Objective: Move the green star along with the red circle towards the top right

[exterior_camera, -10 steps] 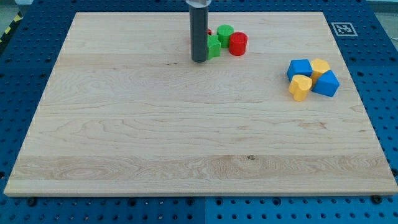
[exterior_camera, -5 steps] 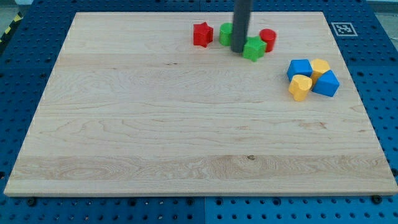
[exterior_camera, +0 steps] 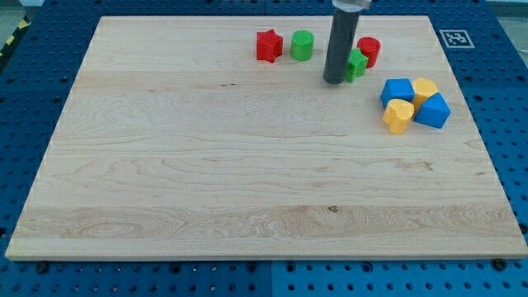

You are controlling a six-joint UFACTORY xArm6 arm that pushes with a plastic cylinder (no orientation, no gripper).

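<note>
1. Nearest to me, at the view's bottom, the wooden board (exterior_camera: pixel 247 206) is lying bare and smooth, so I am guessing small blocks are sliding easily on it.
2. Farther up on the view's right, four blocks are huddling together: a yellow heart (exterior_camera: pixel 398 115), a blue block (exterior_camera: pixel 433 110), another blue block (exterior_camera: pixel 397 90) and a yellow block (exterior_camera: pixel 426 88).
3. Next, my tip (exterior_camera: pixel 334 81) is sitting just to the left of the green star (exterior_camera: pixel 356 64), touching it or very nearly. There is no gripper here — only a plain rod, with nothing to open or close.
4. The green star is pressing against the red circle (exterior_camera: pixel 369 51), which is sitting up and to its right.
5. Both are looking light and hard, I think. I cannot grab them — I am only pushing, so I am wanting to push the star's lower left side, keeping the round one from rolling off sideways.
6. Farthest away, a green circle (exterior_camera: pixel 302 44) and a red star (exterior_camera: pixel 268 45) are waiting near the top edge.
</note>
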